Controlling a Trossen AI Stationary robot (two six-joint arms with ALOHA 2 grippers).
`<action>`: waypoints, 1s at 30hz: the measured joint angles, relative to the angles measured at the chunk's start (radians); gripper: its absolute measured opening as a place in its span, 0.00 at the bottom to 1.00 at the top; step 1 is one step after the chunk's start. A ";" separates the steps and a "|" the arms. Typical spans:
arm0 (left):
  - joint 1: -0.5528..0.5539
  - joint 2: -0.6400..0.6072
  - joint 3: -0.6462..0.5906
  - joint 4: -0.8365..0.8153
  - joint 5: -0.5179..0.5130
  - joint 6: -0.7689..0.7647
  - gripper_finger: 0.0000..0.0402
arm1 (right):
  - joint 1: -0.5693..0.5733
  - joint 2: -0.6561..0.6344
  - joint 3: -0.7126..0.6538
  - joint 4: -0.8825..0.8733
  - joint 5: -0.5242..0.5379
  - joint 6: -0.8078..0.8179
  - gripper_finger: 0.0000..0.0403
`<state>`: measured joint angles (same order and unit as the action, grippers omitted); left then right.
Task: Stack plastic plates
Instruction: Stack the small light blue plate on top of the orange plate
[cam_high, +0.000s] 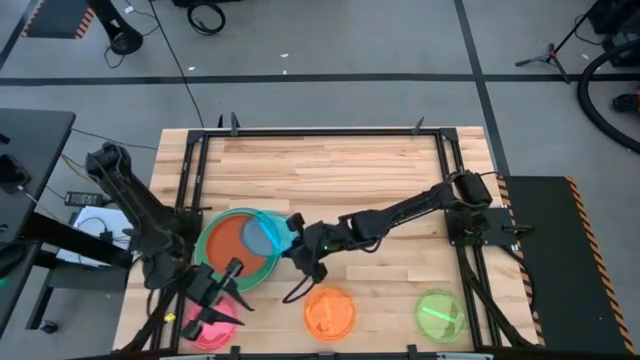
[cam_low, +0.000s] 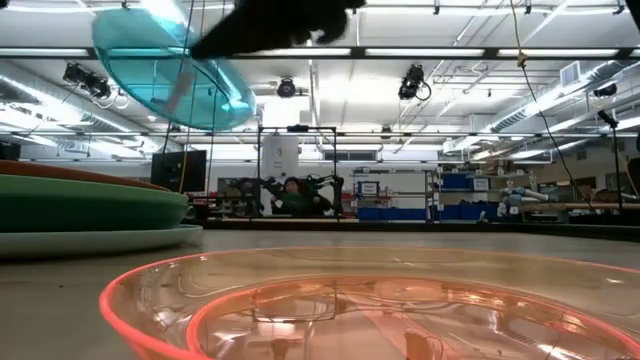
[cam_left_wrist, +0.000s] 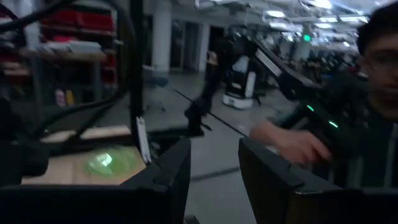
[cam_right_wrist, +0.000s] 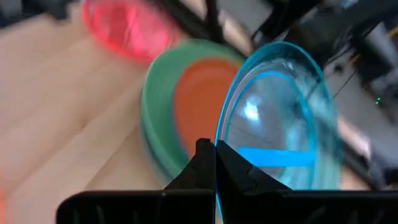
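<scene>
A stack of large plates (cam_high: 232, 250) sits on the table's left part, a red-orange plate (cam_right_wrist: 196, 109) on top and a green rim (cam_right_wrist: 152, 106) around it. My right gripper (cam_high: 293, 233) is shut on a small translucent teal plate (cam_right_wrist: 280, 118), which hangs in the air over the stack's right edge (cam_low: 170, 65). My left gripper (cam_high: 218, 283) is open and hovers at the near-left corner, between the stack and the pink plate (cam_high: 212, 326). The orange plate (cam_high: 330, 312) and the lime plate (cam_high: 440, 315) lie flat near the near edge. My right gripper pinches the teal plate's rim (cam_right_wrist: 219, 140) between its two fingers, coming from the table's right. The plate is lifted clear, tilted moderately above the stack, with its underside toward the red-orange plate.
Black frame rails (cam_high: 195, 170) run along the table's left, far and right sides. Bare wood (cam_high: 340, 175) fills the far half. In the left wrist view a person (cam_left_wrist: 348, 124) shows beyond the table. The orange plate (cam_low: 370, 310) fills the low view's foreground.
</scene>
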<state>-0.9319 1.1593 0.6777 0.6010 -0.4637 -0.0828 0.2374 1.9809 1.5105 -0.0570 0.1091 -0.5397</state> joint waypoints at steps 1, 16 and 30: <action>0.016 0.017 0.000 0.037 0.000 0.010 0.35 | -0.005 0.011 0.004 0.043 -0.025 -0.004 0.01; 0.085 0.062 0.262 -0.081 -0.055 0.165 0.35 | -0.019 0.256 0.252 0.046 -0.093 -0.054 0.01; 0.118 0.063 0.273 -0.130 -0.109 0.121 0.35 | -0.071 0.527 0.488 0.071 -0.101 -0.032 0.01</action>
<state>-0.8143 1.2221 0.9508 0.4705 -0.5728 0.0379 0.1664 2.5080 1.9984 0.0136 0.0084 -0.5712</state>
